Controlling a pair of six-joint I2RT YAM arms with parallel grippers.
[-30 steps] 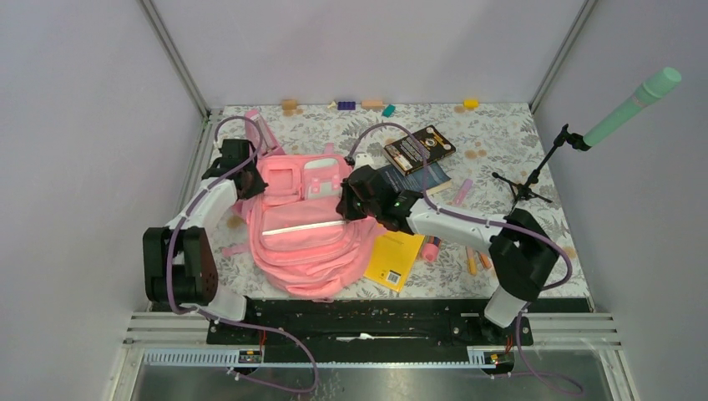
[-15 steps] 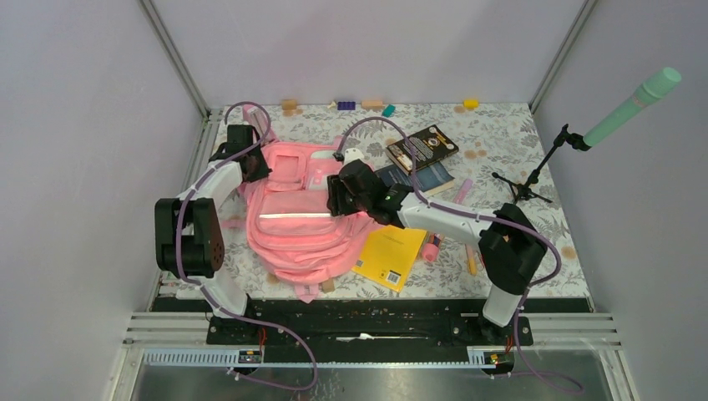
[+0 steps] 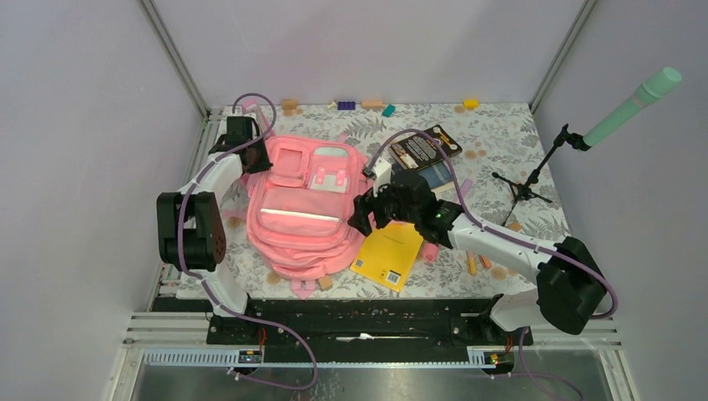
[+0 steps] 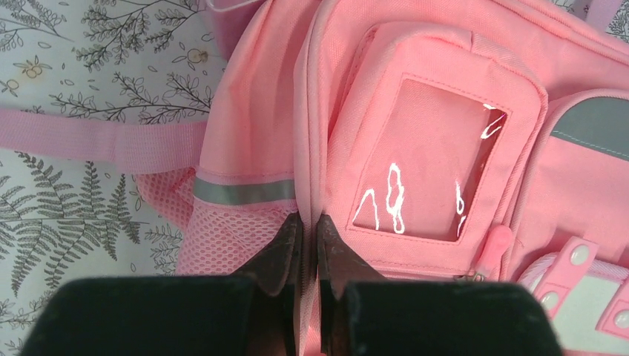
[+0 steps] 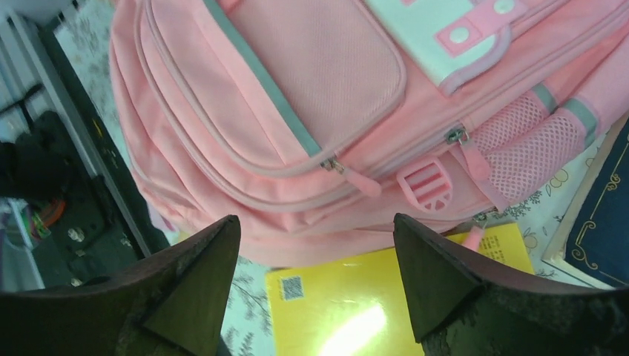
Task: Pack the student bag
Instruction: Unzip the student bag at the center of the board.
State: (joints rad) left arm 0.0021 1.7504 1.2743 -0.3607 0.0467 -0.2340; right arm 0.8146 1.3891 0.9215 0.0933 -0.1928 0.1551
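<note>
left gripper: 2 fingers closed, pinching seam of student bag | right gripper: fingers wide apart, holding nothing, above bag edge and yellow book

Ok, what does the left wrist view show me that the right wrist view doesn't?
Only the left wrist view: the left hand shut on a seam of the student bag, beside its clear window pocket, and a pink strap lying on the table cover. Only the right wrist view: the right hand open and empty, the yellow book at the bag's edge, and a dark blue book. Both: the pink bag, its white-mint snap patch and a mesh side pocket.
</note>
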